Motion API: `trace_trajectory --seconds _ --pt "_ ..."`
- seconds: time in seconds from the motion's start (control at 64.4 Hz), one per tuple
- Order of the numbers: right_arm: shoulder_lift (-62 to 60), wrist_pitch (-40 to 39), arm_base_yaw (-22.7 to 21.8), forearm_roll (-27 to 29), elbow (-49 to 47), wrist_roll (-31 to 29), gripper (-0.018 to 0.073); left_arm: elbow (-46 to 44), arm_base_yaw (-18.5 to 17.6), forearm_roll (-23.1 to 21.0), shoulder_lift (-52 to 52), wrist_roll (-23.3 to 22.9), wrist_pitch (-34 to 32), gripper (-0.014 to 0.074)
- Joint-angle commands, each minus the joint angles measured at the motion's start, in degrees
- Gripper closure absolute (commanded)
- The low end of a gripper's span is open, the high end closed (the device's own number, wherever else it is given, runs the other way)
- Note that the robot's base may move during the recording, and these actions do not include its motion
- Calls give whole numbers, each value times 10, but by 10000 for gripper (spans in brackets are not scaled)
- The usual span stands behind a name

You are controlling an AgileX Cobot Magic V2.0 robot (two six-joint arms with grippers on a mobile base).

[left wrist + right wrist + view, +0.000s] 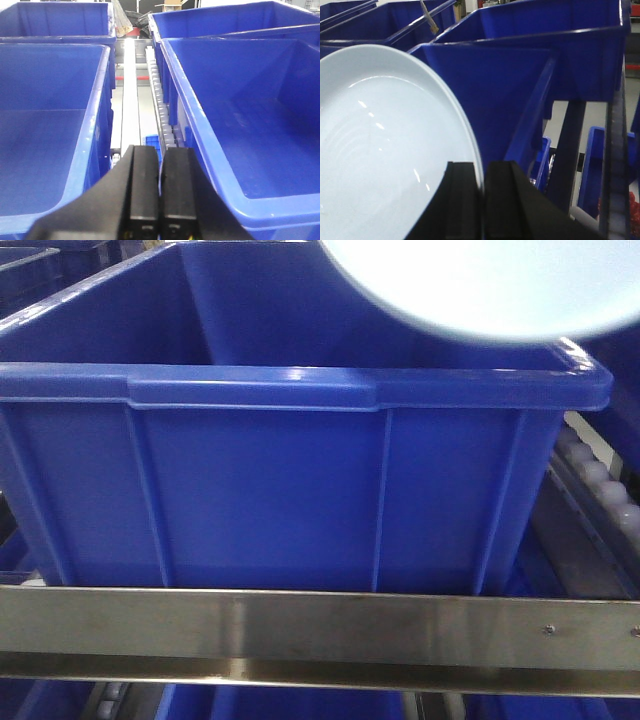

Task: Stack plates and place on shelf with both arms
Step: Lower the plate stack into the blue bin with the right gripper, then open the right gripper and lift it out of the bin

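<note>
Plate (385, 150) up in the air, pale and glossy, its rim pinched between the black fingers (462, 205) of the right gripper (484, 200), which is clamped tight on that edge. From the front view the same dish (480, 285) hangs over the far right corner of a big blue crate (290, 490) sitting on the shelf (320, 630) behind its steel front rail (only one plate can be made out). Over on the other side, the left gripper (160, 200) has its jaws pressed together with nothing between them, poised above the white roller track (162, 107) that runs between two open crates (45, 140)
</note>
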Motion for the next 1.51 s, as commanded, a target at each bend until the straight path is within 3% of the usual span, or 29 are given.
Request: trace_trajectory --seconds 0.0,0.28,0.637,0.932,1.335,1.491 --pt "55 -50 6 -1 -66 0 510 -17 1 -1 4 -1 -47 516" --pt "249 -63 63 -1 -210 0 510 -17 1 -1 4 -1 -47 516" --pt "405 -82 68 -1 -302 0 505 -17 1 -1 4 -1 -47 516" --pt "443 -83 69 16 -303 7 279 -17 1 -1 4 -1 -47 516" --pt "443 -60 69 16 -303 7 264 -17 1 -1 4 -1 -47 516" --pt "443 -45 69 16 -303 7 192 -17 1 -1 4 -1 -47 516"
